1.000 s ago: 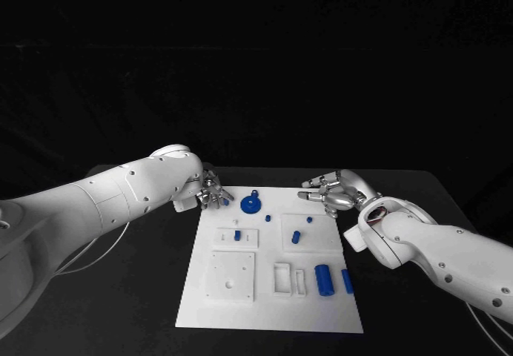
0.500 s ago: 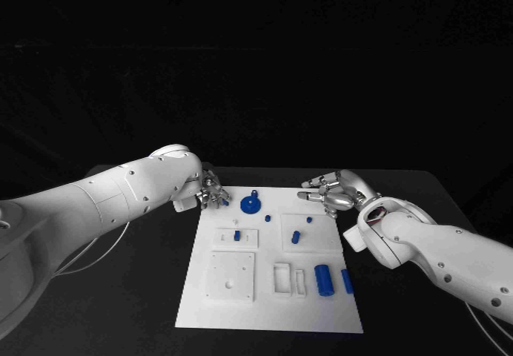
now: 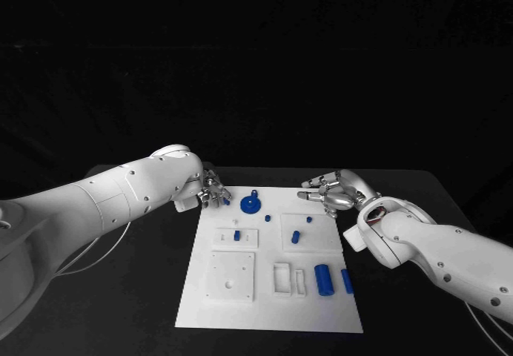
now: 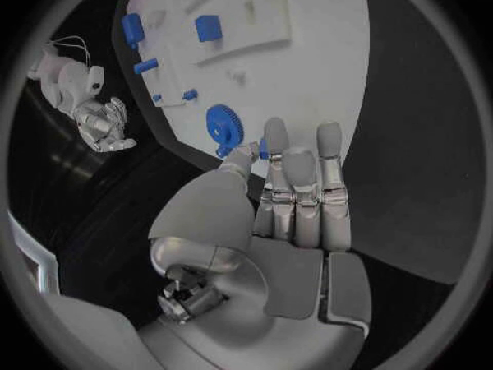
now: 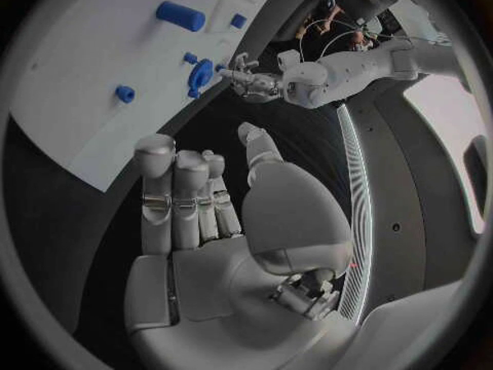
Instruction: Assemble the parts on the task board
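Task board w/ blue parts, centre of bench; both hands at its far corners.

Task board (image 3: 241, 304) lies flat mid-bench (image 3: 139, 297). Blue gear (image 3: 252, 204) sits near the far edge; small blue pegs (image 3: 296, 237) stand in white blocks at mid-board; two blue cylinders (image 3: 324, 279) lie near the right edge, toward the near end. Left hand (image 3: 212, 194) at far-left corner of board, fingers close together, thumb and one finger pinching a small blue part (image 4: 263, 147) just beside the gear. Right hand (image 3: 326, 193) at far-right corner, off the board, fingers apart, nothing held.
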Robot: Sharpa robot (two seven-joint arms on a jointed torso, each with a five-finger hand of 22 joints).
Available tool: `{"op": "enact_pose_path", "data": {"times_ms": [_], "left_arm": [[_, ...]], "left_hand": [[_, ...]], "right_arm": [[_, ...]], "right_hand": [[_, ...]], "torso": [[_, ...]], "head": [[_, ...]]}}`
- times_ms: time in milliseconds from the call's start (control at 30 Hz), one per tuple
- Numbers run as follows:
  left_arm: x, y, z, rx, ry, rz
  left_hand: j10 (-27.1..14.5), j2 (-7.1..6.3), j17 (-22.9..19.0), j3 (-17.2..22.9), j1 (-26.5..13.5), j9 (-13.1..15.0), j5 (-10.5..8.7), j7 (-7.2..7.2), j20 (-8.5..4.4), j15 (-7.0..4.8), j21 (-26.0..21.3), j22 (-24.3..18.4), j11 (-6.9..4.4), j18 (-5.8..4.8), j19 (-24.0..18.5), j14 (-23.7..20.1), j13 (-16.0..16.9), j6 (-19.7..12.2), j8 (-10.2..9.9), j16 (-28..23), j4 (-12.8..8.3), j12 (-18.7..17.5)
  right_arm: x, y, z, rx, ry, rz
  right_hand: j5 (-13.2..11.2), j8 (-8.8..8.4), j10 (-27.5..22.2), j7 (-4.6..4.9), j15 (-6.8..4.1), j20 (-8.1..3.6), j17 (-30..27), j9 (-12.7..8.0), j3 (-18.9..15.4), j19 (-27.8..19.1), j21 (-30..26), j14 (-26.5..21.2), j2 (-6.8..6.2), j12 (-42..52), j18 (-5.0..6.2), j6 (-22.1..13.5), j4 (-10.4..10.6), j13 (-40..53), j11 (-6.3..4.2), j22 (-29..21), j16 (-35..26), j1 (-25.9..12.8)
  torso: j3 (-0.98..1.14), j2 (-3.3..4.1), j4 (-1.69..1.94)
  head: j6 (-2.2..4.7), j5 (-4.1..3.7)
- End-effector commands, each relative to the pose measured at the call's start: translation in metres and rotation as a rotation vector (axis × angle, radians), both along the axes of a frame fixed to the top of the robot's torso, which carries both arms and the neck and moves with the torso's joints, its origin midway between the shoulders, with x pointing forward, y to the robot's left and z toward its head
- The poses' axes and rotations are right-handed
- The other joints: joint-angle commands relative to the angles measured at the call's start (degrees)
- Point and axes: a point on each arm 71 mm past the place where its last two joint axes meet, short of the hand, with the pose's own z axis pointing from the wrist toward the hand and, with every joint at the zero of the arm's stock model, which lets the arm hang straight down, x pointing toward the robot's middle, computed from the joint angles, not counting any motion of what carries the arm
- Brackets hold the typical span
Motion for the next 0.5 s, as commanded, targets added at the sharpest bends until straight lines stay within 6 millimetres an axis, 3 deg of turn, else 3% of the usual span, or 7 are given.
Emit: {"op": "enact_pose_path", "data": {"times_ms": [33, 67, 100, 133, 200, 500], "left_arm": [[0.000, -0.003, 0.002, -0.044, -0.028, 0.006], [-0.001, -0.003, 0.002, -0.050, -0.032, 0.009], [-0.002, -0.003, 0.002, -0.053, -0.035, 0.011], [-0.002, -0.003, 0.002, -0.057, -0.037, 0.012], [-0.004, -0.003, 0.003, -0.064, -0.044, 0.016], [-0.018, -0.004, 0.006, -0.088, -0.089, 0.020]], "left_hand": [[2.5, -0.13, 1.0, 4.7, -1.5, 2.0, 0.79, -5.01, -0.41, -0.14, 1.1, 1.3, -0.60, -0.42, -0.1, 0.6, 0.2, 6.4, -1.3, 0.6, -4.9, 1.7], [2.5, 0.21, 1.3, 6.7, -0.9, 2.1, -6.10, -5.12, -0.62, -0.34, 1.4, 1.3, -0.78, -0.42, -0.1, 0.8, 0.1, 6.6, -1.7, 0.7, -5.8, 2.0], [2.4, -2.14, 1.8, 13.8, -4.3, 2.9, -8.29, -5.10, -0.64, -0.25, 2.2, 1.2, -0.68, -0.42, 0.0, 1.0, 0.3, 7.7, -2.3, 0.6, -6.7, 3.4], [2.7, -2.18, 1.9, 14.4, -4.4, 3.1, -7.70, -5.22, -0.62, -0.31, 2.3, 1.3, -0.88, -0.42, 0.0, 1.3, 0.2, 7.7, -2.5, 0.7, -6.7, 3.3], [2.7, -3.50, 2.5, 17.6, -5.6, 4.8, -7.23, -5.35, -0.74, -0.40, 3.2, 1.3, -1.00, -0.42, 0.0, 1.9, 0.0, 8.3, -3.1, 0.6, -6.5, 4.2], [2.8, -4.73, 5.8, 19.6, -6.5, 6.5, -4.26, -5.75, -1.02, -0.69, 5.4, 1.2, -1.44, -0.18, 0.3, 3.7, -0.4, 10.2, -4.5, 1.1, -7.4, 7.5]], "right_arm": [[0.000, 0.001, 0.000, -0.007, -0.006, 0.011], [0.000, 0.001, 0.000, -0.007, -0.006, 0.011], [0.000, 0.001, 0.000, -0.007, -0.006, 0.010], [0.000, 0.000, 0.000, -0.007, -0.006, 0.010], [0.000, 0.000, 0.000, -0.008, -0.006, 0.009], [0.000, -0.003, 0.000, -0.008, -0.005, 0.001]], "right_hand": [[0.3, 0.03, -0.3, -0.12, -0.05, 0.04, -0.1, 0.1, 0.5, 0.7, -0.3, -0.3, -0.30, 0.0, 0.96, 0.5, 0.0, 0.0, -0.04, 4.4, -0.2, -0.4], [0.3, 0.03, -0.3, -0.12, -0.05, 0.04, -0.1, 0.1, 0.5, 0.7, -0.3, -0.3, -0.30, 0.0, 0.96, 0.5, 0.0, 0.0, -0.04, 4.4, -0.2, -0.4], [0.3, 0.03, -0.3, -0.12, -0.05, 0.04, -0.1, 0.1, 0.5, 0.7, -0.3, -0.3, -0.30, 0.0, 0.96, 0.5, 0.0, 0.0, -0.04, 4.4, -0.2, -0.4], [0.3, 0.03, -0.3, -0.12, -0.05, 0.04, -0.1, 0.1, 0.5, 0.7, -0.3, -0.3, -0.30, 0.0, 0.96, 0.5, 0.0, 0.0, -0.04, 4.4, -0.2, -0.4], [0.3, 0.03, -0.3, -0.12, -0.05, 0.04, -0.1, 0.1, 0.5, 0.7, -0.3, -0.3, -0.30, 0.0, 0.96, 0.5, 0.0, 0.0, -0.04, 4.4, -0.2, -0.4], [0.3, 0.03, -0.3, -0.12, -0.05, 0.04, -0.1, 0.1, 0.5, 0.7, -0.3, -0.3, -0.30, 0.0, 0.96, 0.5, 0.0, 0.0, -0.04, 4.4, -0.2, -0.4]], "torso": [[-0.02, -0.04, 0.07], [-0.03, -0.05, 0.10], [-0.01, -0.09, 0.13], [-0.02, -0.09, 0.15], [-0.02, -0.15, 0.22], [0.12, -0.69, 0.51]], "head": [[0.00, 0.01], [-0.03, 0.00], [-0.07, -0.04], [-0.01, -0.05], [-0.06, -0.03], [-0.38, 0.05]]}}
